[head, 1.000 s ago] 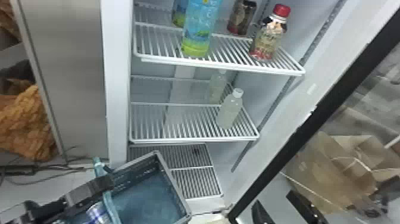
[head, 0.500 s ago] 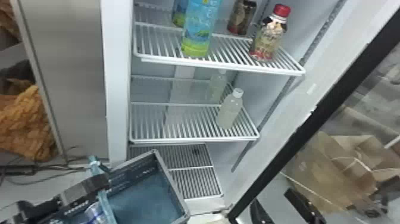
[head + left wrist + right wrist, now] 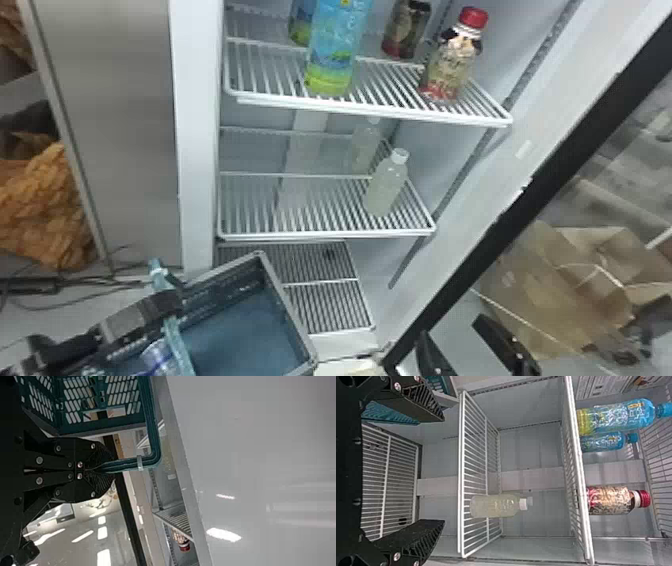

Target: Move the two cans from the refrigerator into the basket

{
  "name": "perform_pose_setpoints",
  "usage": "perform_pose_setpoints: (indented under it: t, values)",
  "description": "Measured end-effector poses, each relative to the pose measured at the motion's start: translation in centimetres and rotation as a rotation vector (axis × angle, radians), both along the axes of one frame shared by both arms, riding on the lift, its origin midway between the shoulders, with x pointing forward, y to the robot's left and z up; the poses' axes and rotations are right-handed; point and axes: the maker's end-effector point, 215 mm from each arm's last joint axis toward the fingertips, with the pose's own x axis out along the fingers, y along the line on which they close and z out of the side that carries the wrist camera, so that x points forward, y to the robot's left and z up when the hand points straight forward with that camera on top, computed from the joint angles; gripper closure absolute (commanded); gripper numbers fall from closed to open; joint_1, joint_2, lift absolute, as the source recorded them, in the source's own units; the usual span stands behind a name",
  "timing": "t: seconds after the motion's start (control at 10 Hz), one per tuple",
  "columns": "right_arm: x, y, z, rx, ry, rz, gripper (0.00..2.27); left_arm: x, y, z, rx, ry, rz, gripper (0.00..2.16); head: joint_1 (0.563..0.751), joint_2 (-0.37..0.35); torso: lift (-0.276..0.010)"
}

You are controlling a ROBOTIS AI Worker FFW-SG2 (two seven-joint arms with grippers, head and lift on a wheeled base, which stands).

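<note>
Can (image 3: 159, 356): a silvery one with blue marks lies inside the basket (image 3: 286, 303), beside the handle (image 3: 171, 345); whether a second lies with it I cannot tell.
Basket: just before the refrigerator's lower opening, its far corner near the left edge of the bottom rack (image 3: 320, 283).
Left gripper (image 3: 100, 469): fingers clenched on the basket handle, well clear of the can itself.
Right gripper (image 3: 443, 470): fingers released and wide apart, nothing between them, in front of the racks.
Done: at least one can is in the basket.
Left: judging by the bottles on the racks, the transfer is probably at or near its end; the second can needs confirming.
Upper rack (image 3: 380, 109): a tall blue-green bottle (image 3: 332, 50) stands near the front edge, a red-capped bottle (image 3: 452, 60) towards the right edge.
Middle rack (image 3: 325, 234): a pale bottle (image 3: 385, 185) with a white cap stands upright by the right edge.
Door: swung wide on the right, its black frame (image 3: 545, 187) slanting across the head view.
Room: a steel panel (image 3: 130, 100) flanks the refrigerator, with orange-brown cloth (image 3: 37, 207) and loose cables (image 3: 30, 286) beyond; crumpled brown paper (image 3: 555, 290) shows past the door frame.
</note>
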Motion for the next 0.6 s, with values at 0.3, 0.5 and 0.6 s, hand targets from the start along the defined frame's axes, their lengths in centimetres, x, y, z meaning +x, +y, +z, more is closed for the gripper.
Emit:
perform_pose_setpoints:
  t: [0.3, 0.5, 0.6]
  values:
    - [0.23, -0.03, -0.27, 0.005, -0.002, 0.003, 0.14, 0.15, -0.04, 0.15, -0.001, -0.004, 0.0, 1.21, 0.695, -0.35, -0.219]
    - [0.49, 0.0, -0.4, 0.009, -0.006, 0.008, 0.14, 0.43, -0.03, 0.39, 0.001, -0.012, 0.001, 1.21, 0.695, -0.35, -0.219]
    - [0.67, 0.02, -0.35, 0.01, -0.011, 0.009, 0.14, 0.61, -0.06, 0.58, 0.002, -0.017, 0.0, 1.21, 0.695, -0.35, -0.219]
